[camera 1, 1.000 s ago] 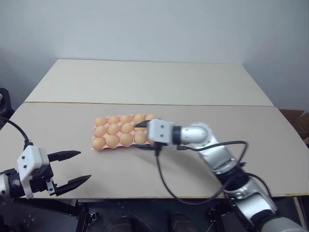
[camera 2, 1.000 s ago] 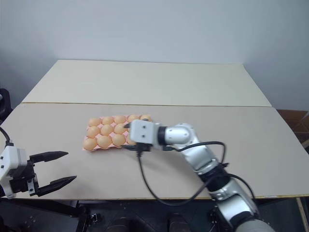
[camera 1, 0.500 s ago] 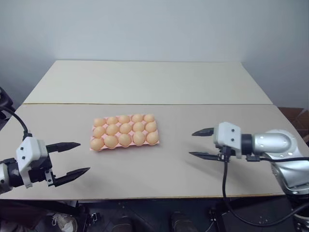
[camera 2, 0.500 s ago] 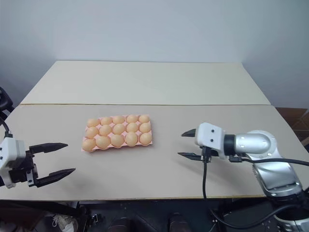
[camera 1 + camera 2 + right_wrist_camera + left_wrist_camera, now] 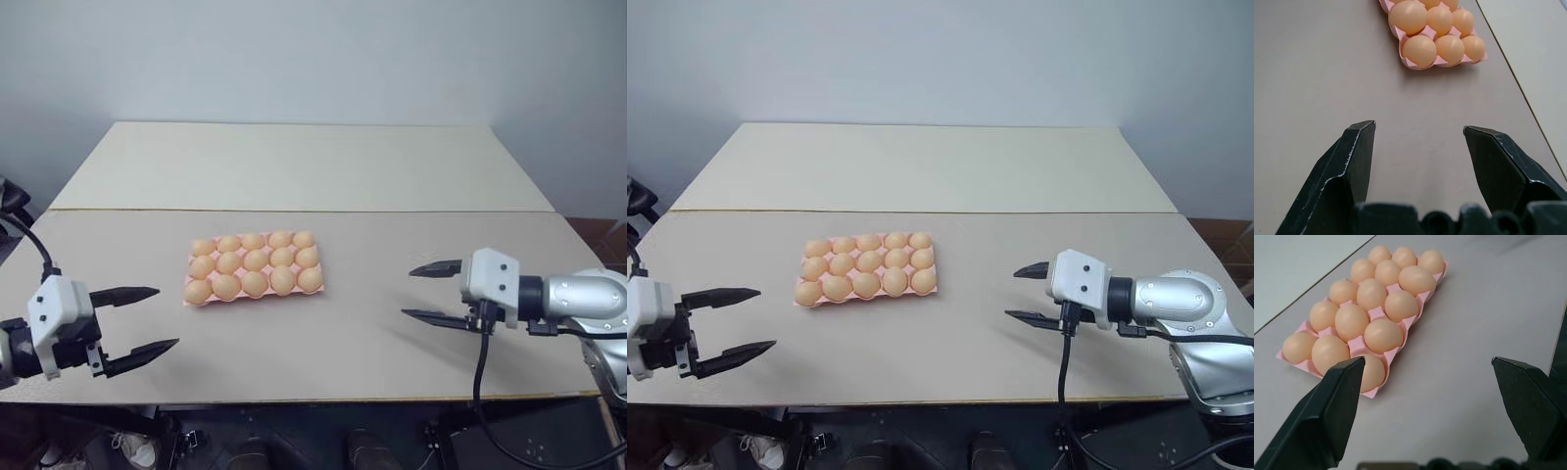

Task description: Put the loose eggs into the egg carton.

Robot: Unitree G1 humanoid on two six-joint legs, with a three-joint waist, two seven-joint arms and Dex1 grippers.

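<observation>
Table [image 5: 392, 176]: egg carton [image 5: 315, 290] pink barely visible under eggs [image 5: 255, 260]

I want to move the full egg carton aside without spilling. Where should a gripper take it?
Probably by the pink rim of the egg carton at its right short edge, coming in low from the right gripper; eggs cover the top, leaving only thin edges.

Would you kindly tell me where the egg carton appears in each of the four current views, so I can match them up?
Left eye view: egg carton left of centre on the near table panel.
Right eye view: carton left of centre, slightly further left.
Left wrist view: carton upper left, beyond the left tool.
Right wrist view: carton's end at the top, beyond the right tool.
Shared landmark: the table seam.
</observation>
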